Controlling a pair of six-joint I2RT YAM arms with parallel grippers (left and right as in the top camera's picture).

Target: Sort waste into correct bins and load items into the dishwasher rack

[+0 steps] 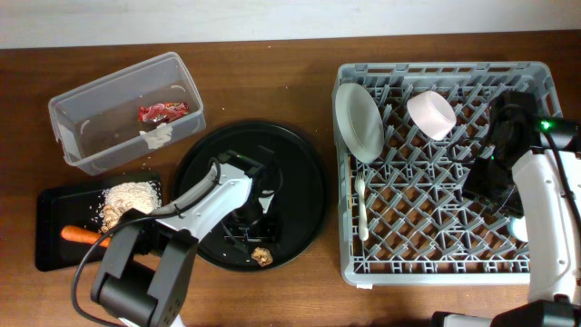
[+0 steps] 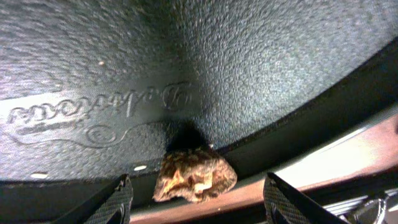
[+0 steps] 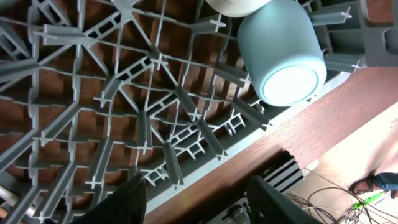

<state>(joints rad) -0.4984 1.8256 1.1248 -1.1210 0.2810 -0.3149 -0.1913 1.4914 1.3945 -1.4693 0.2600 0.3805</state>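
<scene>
A small brown bit (image 1: 262,257) lies at the near rim of the big round black tray (image 1: 304,182). My left gripper (image 1: 255,236) is open just above it; in the left wrist view the brown bit (image 2: 194,176) sits between the open fingers (image 2: 199,182), untouched. The clear tub (image 1: 91,98) holds the red wrapper (image 1: 162,112) and white tissue (image 1: 158,136). The flat black tray (image 1: 50,238) holds noodle scraps (image 1: 127,196) and the carrot (image 1: 82,234). The grey rack (image 1: 445,263) holds the plate (image 1: 359,121), bowl (image 1: 431,113) and fork (image 1: 362,209). My right gripper (image 1: 495,182) is open and empty over the rack (image 3: 93,93), near the light-blue cup (image 3: 283,53).
The rim of a small white cup (image 3: 239,5) shows beside the light-blue cup in the right wrist view. The rack's near edge runs close to the table edge, with cables beyond it. Bare wooden table (image 1: 272,82) lies between the bins and the rack.
</scene>
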